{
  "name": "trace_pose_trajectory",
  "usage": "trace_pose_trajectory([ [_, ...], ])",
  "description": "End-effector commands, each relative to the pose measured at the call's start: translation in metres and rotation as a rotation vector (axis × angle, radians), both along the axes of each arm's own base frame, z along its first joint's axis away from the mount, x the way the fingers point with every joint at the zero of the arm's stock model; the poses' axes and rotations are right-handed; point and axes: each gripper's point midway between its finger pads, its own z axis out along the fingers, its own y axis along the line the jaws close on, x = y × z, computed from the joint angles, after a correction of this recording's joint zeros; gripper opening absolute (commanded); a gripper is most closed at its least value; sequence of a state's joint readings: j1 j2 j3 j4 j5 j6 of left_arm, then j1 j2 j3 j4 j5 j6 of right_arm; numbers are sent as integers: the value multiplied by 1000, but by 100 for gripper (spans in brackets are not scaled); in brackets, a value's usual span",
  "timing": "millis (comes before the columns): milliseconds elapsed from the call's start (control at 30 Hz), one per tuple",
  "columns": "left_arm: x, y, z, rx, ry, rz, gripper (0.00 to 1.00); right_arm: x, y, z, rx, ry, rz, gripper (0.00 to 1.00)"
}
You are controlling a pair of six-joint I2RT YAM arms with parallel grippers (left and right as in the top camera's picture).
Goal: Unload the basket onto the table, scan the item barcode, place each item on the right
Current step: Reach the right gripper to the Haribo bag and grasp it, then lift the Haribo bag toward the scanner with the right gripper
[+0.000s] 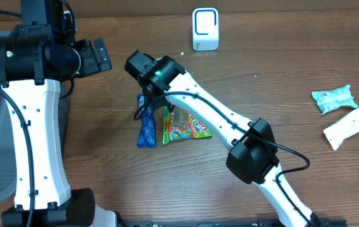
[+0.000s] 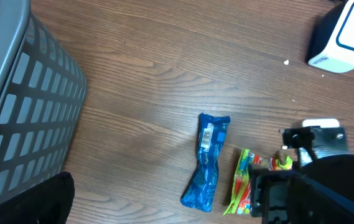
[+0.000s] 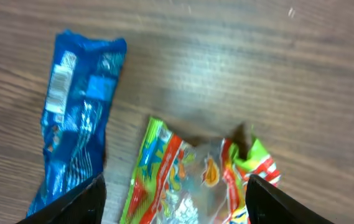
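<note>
Right jaws, part-open and empty, hover over candy packet (image 3: 183,180); left jaws wide, empty; scanning at far-edge scanner (image 1: 205,29) apparently unstarted.

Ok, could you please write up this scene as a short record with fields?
scanner: white box-shaped barcode scanner, top of the overhead view
centre: blue crinkled plastic wrapper lying beside green-and-red plastic snack packet, both flat on the wooden table
right gripper: open, above the snack packet
left gripper: open, empty, near the grey mesh basket
right side: teal plastic packet, white plastic tube
</note>
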State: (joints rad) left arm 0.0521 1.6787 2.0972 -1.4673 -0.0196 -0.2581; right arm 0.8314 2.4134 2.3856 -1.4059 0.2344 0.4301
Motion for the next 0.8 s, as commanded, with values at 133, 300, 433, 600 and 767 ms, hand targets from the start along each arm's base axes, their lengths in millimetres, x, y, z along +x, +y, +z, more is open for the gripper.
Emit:
trace_pose_trajectory([
  [133, 1, -1, 7, 13, -22, -13, 100, -42, 10, -44, -21, 84, -155, 67],
  [300, 1, -1, 7, 13, -23, -13, 100, -53, 2, -74, -89, 60, -177, 65],
  [433, 1, -1, 7, 13, -22, -13, 100, -54, -11, -100, -142, 41, -179, 62],
  [600, 1, -1, 7, 13, -23, -13, 100, -52, -26, -115, -181, 27, -191, 54],
  [767, 1, -1, 7, 13, -22, -13, 100, -46, -33, -114, -195, 20, -197, 29],
])
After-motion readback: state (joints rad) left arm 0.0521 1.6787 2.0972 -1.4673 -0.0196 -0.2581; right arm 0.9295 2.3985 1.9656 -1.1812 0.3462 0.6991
